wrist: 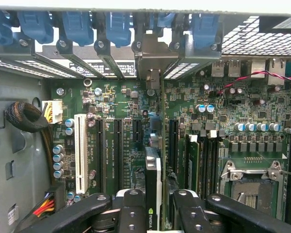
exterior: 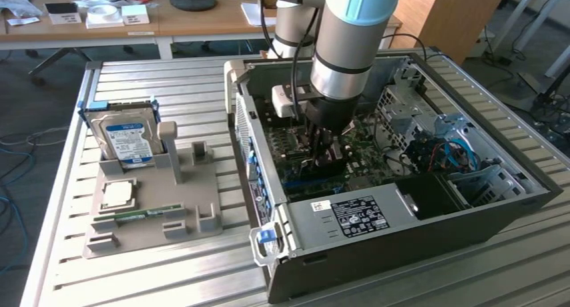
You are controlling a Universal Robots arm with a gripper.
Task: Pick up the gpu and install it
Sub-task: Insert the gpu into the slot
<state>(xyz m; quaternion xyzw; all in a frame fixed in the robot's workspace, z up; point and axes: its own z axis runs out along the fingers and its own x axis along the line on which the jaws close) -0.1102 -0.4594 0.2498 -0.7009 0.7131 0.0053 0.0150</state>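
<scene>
Hand (wrist: 153, 213) clamped on gpu (wrist: 153, 182), card held edge-down over motherboard (wrist: 116, 104) slot, bracket toward computer case (exterior: 498, 207) rear openings for seating

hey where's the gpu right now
The gpu is inside the open computer case, held edge-on by the gripper just above the motherboard, beside the white slot and black expansion slots.

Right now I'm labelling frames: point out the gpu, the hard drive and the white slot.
gpu (wrist: 153, 194), wrist view, its top edge between the tool's fingers.
hard drive (exterior: 127, 139), exterior view, its blue label.
white slot (wrist: 80, 153), wrist view, middle of the slot.
</scene>
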